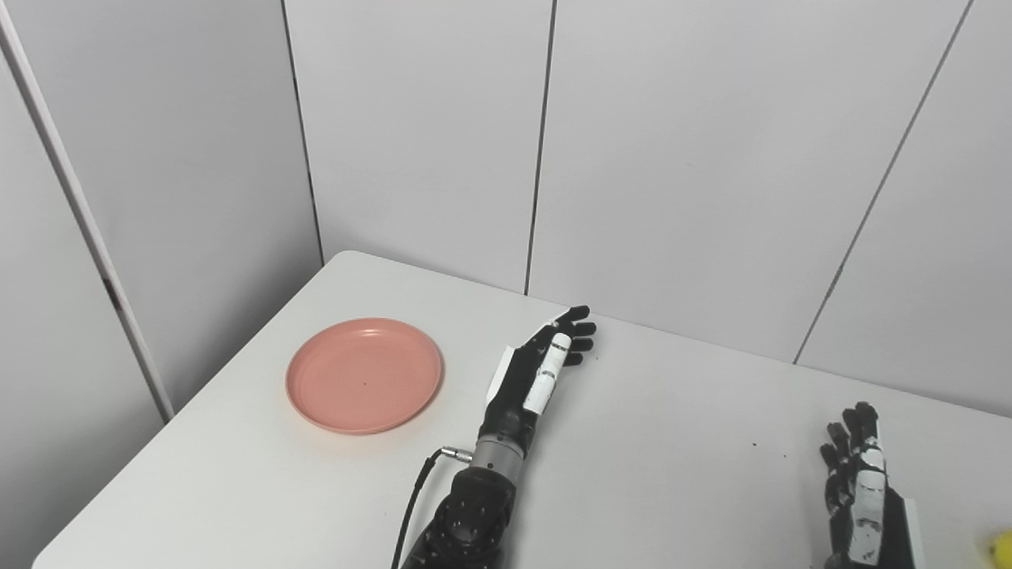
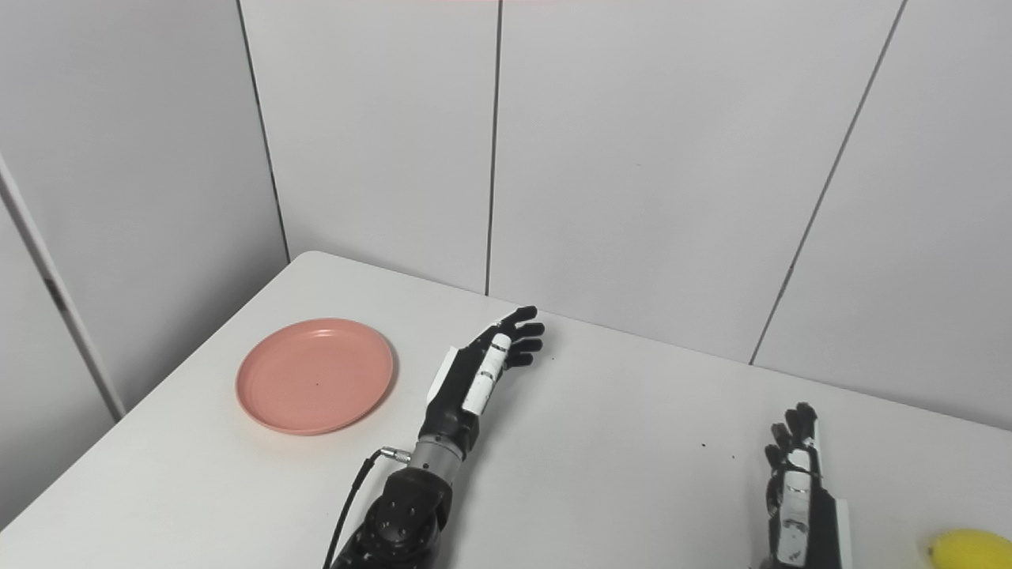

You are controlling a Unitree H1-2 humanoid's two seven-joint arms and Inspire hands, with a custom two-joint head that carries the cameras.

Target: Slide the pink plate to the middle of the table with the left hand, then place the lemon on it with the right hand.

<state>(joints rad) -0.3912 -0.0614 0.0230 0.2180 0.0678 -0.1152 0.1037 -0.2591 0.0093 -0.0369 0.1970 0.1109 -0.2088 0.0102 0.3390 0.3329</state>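
The pink plate (image 1: 364,374) lies flat and empty on the left part of the white table (image 1: 648,442). My left hand (image 1: 541,366) is open, fingers stretched out toward the back wall, just right of the plate and apart from it. My right hand (image 2: 794,482) is open near the table's front right, fingers pointing up and away. The yellow lemon (image 2: 968,549) lies at the bottom right corner, right of the right hand and not touched; only its edge shows in the left eye view (image 1: 1002,547).
Grey wall panels (image 1: 632,158) close off the table's back and left sides. The table's left edge (image 1: 182,411) runs diagonally close to the plate. A black cable (image 1: 415,494) hangs from the left wrist.
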